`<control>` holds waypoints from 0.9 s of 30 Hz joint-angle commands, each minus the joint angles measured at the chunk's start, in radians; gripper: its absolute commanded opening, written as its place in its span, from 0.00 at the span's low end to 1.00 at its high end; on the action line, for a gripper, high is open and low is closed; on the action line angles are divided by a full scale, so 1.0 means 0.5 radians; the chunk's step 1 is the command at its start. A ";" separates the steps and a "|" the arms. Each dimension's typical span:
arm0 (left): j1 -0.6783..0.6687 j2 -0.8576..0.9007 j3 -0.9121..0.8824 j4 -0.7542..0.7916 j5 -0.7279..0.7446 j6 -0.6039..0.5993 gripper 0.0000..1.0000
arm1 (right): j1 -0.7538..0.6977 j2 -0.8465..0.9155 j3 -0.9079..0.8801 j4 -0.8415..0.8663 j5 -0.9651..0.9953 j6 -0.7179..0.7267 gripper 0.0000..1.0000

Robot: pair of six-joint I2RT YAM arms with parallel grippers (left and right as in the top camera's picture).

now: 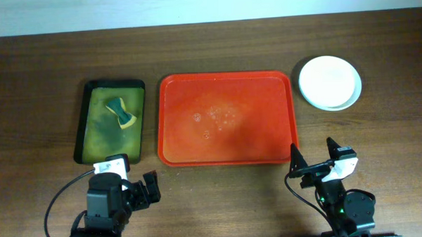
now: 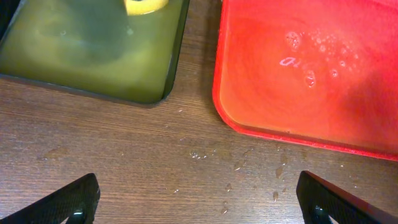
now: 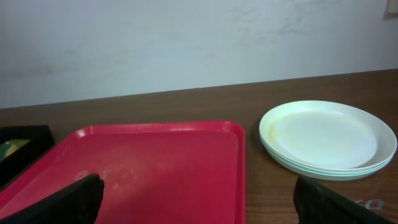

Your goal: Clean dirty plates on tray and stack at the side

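Observation:
The red tray [image 1: 225, 118] lies in the middle of the table with only wet soap bubbles on it; it also shows in the left wrist view [image 2: 311, 68] and the right wrist view [image 3: 161, 168]. The plates [image 1: 329, 82] sit in one stack on the table right of the tray, the white one on top; the stack also shows in the right wrist view [image 3: 328, 138]. My left gripper [image 1: 146, 189] is open and empty near the front edge, below the dark tray. My right gripper [image 1: 314, 160] is open and empty near the tray's front right corner.
A dark green-black tray [image 1: 110, 120] holding greenish water and a yellow-and-green sponge [image 1: 121, 112] stands left of the red tray. Water drops [image 2: 249, 171] dot the wood between the trays and my left gripper. A pale wall [image 3: 186, 43] rises behind the table.

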 commanded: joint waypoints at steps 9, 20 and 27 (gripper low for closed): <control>-0.008 -0.008 -0.005 0.004 0.014 0.030 0.99 | 0.007 -0.019 -0.018 -0.003 0.021 -0.032 0.98; -0.010 -0.150 -0.110 0.106 -0.056 0.232 0.99 | 0.007 -0.019 -0.018 -0.003 0.021 -0.032 0.98; 0.158 -0.661 -0.950 1.556 0.359 0.883 0.99 | 0.007 -0.019 -0.018 -0.003 0.021 -0.031 0.98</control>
